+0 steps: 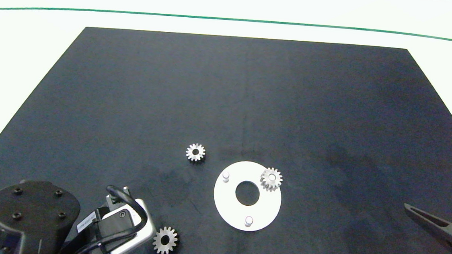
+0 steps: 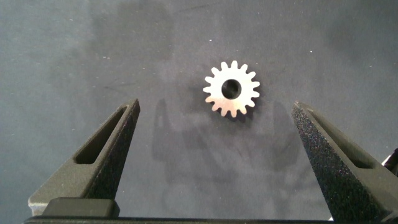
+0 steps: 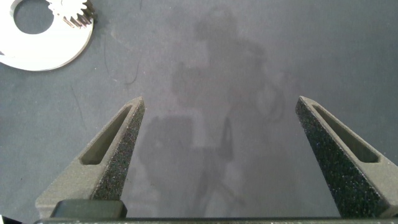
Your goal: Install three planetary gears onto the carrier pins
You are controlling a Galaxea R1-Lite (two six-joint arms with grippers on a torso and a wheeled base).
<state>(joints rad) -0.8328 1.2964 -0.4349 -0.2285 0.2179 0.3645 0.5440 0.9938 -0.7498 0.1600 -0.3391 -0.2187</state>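
A white disc [image 1: 260, 212] lies on the black mat, right of centre near the front. One planetary gear [image 1: 271, 179] sits on its far-right carrier pin. The far-left pin [image 1: 226, 176] and the near pin [image 1: 248, 221] stand bare. A second gear [image 1: 195, 152] lies flat on the mat to the disc's far left. A third gear [image 1: 165, 240] lies at the front, beside my left wrist [image 1: 125, 226]. In the left wrist view this gear [image 2: 231, 89] lies just beyond my open left gripper [image 2: 216, 104]. My right gripper [image 1: 431, 190] hangs open at the right edge, over bare mat.
The black mat [image 1: 252, 105] covers most of the white table, and a green line runs along the far side. The right wrist view catches the disc's edge [image 3: 43, 59] with its gear [image 3: 74, 12] in one corner.
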